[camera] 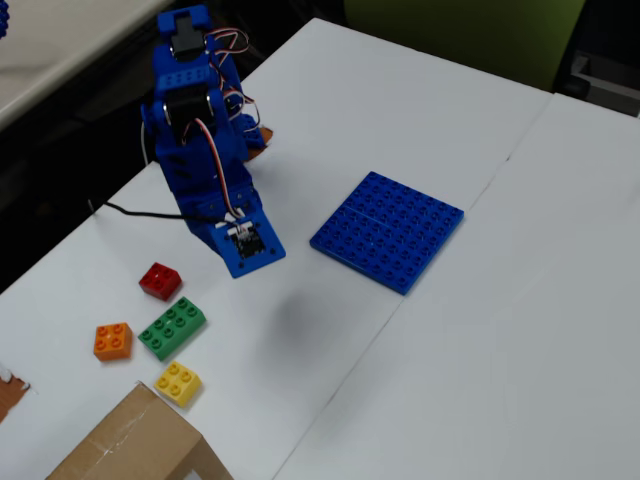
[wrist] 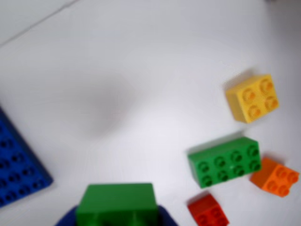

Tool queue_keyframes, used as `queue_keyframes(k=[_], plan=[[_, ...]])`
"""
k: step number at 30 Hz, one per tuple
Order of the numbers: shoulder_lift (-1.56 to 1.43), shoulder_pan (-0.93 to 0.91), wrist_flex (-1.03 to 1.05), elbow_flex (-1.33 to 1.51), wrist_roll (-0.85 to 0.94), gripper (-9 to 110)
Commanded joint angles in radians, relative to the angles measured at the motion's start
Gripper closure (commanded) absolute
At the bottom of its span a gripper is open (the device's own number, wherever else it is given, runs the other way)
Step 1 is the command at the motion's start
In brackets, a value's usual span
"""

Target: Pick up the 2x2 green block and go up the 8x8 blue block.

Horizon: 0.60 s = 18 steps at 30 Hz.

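Note:
In the wrist view my gripper is shut on the 2x2 green block. The block fills the bottom middle, with a blue jaw on each side of it, and hangs above the white table. The 8x8 blue block lies at the left edge, apart from the gripper. In the fixed view the blue arm's wrist hovers above the table, left of the 8x8 blue block. There the held block is hidden under the wrist.
Loose bricks lie together on the table: yellow, a longer green 2x4, orange and red. In the fixed view they sit at the lower left, near a cardboard box.

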State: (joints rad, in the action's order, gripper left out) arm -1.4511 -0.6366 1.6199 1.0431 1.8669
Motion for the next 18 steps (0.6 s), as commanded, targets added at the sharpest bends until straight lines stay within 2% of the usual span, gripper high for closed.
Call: queue_keyframes(k=[1, 6, 18], plan=[[-0.144, 0.028, 0.08, -0.054, 0.066, 91], [-0.21, 0.081, 0.207, -0.126, 0.091, 90], [-0.31, 0.318, 0.207, -0.253, 0.043, 90]])
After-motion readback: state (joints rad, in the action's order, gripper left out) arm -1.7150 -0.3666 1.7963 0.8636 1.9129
